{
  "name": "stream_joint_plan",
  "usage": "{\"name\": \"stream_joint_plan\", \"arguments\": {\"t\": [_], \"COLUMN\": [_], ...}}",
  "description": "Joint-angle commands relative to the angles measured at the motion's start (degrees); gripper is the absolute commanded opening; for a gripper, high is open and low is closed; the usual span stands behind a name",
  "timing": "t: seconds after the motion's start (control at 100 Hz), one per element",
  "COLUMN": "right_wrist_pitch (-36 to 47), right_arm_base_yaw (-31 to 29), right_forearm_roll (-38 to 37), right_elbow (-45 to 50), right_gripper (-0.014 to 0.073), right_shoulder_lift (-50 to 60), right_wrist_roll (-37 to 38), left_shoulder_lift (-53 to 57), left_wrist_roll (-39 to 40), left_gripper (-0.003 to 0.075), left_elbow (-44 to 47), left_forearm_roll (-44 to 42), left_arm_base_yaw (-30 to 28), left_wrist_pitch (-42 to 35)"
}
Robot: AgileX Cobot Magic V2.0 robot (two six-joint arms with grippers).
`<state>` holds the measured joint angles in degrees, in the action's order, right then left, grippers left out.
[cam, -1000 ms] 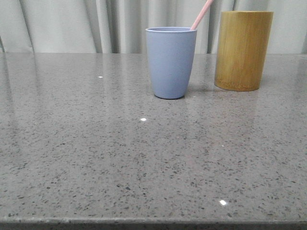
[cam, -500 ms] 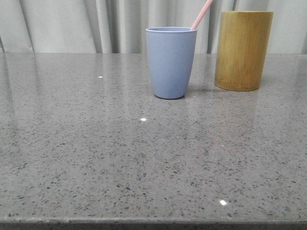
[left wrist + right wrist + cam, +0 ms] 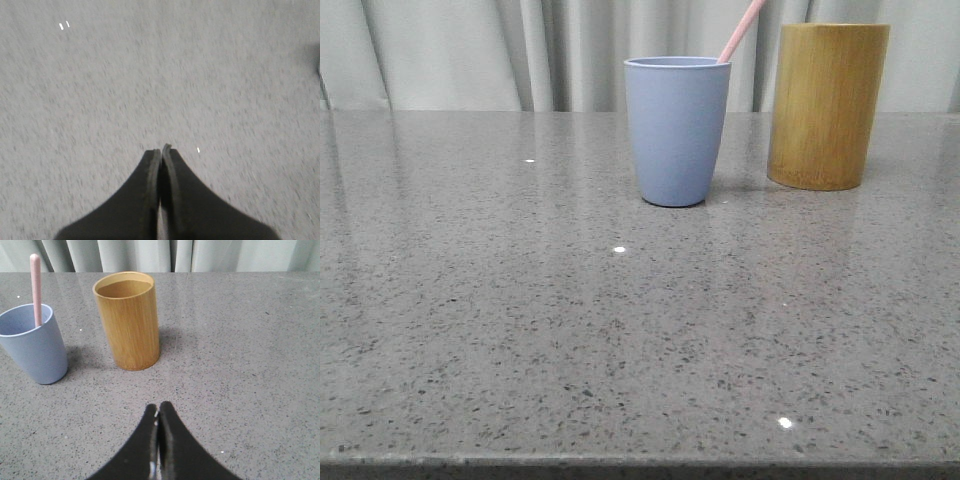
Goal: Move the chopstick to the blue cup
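a tall tan bamboo cylinder [image 3: 828, 105] stood upright on a grey speckled stone table [image 3: 570, 340], toward the far right of the front view. its open top showed a hollow inside [image 3: 123, 288]. pale grey pleated curtains [image 3: 470, 50] hung behind the table's far edge. small bright light spots [image 3: 618, 249] glinted on the polished surface.

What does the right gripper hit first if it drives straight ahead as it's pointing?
Probably the bamboo holder, just off the right gripper's line; it might slip past. The blue cup sits well aside.
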<state>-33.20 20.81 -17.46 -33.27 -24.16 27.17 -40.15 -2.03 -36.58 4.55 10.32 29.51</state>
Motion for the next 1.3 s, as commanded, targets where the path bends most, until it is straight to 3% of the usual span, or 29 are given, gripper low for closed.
{"name": "stream_joint_plan", "arguments": {"t": [0.0,0.15,0.35,0.75,1.29], "right_wrist_pitch": [4.3,4.4,4.3,4.3,4.3], "right_arm_base_yaw": [-0.3,-0.3,-0.3,-0.3,-0.3], "right_forearm_roll": [-1.6,-1.6,-1.6,-1.6,-1.6], "right_elbow": [-1.6,-1.6,-1.6,-1.6,-1.6], "right_gripper": [-0.0067,-0.0067,-0.0067,-0.0067,-0.0067], "right_shoulder_lift": [-0.2,-0.2,-0.2,-0.2,-0.2], "right_wrist_roll": [-0.3,-0.3,-0.3,-0.3,-0.3], "left_shoulder_lift": [3.6,11.8,23.6,39.8,42.4], "left_wrist_roll": [0.4,0.4,0.4,0.4,0.4], "left_gripper": [-0.0019,-0.0019,-0.0019,-0.0019,-0.0019], "left_elbow": [3.8,15.3,29.5,37.2,37.2], "left_forearm_roll": [-0.2,-0.2,-0.2,-4.1,-4.1], "left_arm_base_yaw": [0.0,0.0,-0.2,-0.2,-6.6], "left_wrist_pitch": [-13.9,-27.1,-35.4,-32.4,-30.5]}}
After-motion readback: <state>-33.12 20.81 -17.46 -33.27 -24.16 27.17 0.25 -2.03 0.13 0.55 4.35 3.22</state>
